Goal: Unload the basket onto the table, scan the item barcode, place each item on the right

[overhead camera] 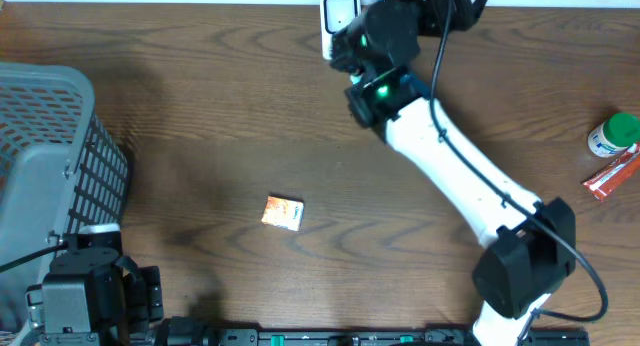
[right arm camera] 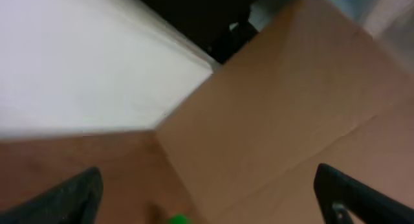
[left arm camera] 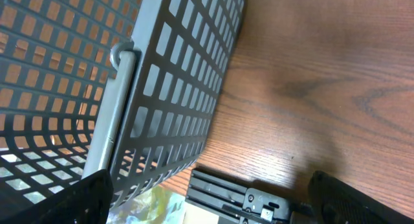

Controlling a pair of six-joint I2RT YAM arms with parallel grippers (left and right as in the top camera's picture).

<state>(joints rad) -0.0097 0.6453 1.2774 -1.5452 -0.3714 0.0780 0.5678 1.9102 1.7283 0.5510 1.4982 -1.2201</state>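
A small orange and white packet [overhead camera: 283, 213] lies flat on the wooden table [overhead camera: 220, 106], left of the middle, with neither gripper near it. No barcode shows on it. My right arm reaches to the far edge, where its gripper [overhead camera: 385, 26] hangs beside a white box-like device [overhead camera: 338, 12]. In the right wrist view this gripper [right arm camera: 207, 198] is open, its dark fingertips [right arm camera: 71, 191] wide apart with nothing between them, over a blurred brown surface. My left gripper [left arm camera: 213, 208] is open and empty at the near left corner, beside the basket.
A grey mesh basket [overhead camera: 50, 146] [left arm camera: 168, 81] fills the left side. A green-capped white bottle [overhead camera: 613, 134] and a red packet [overhead camera: 610, 176] lie at the right edge. A black rail [overhead camera: 330, 336] runs along the front edge.
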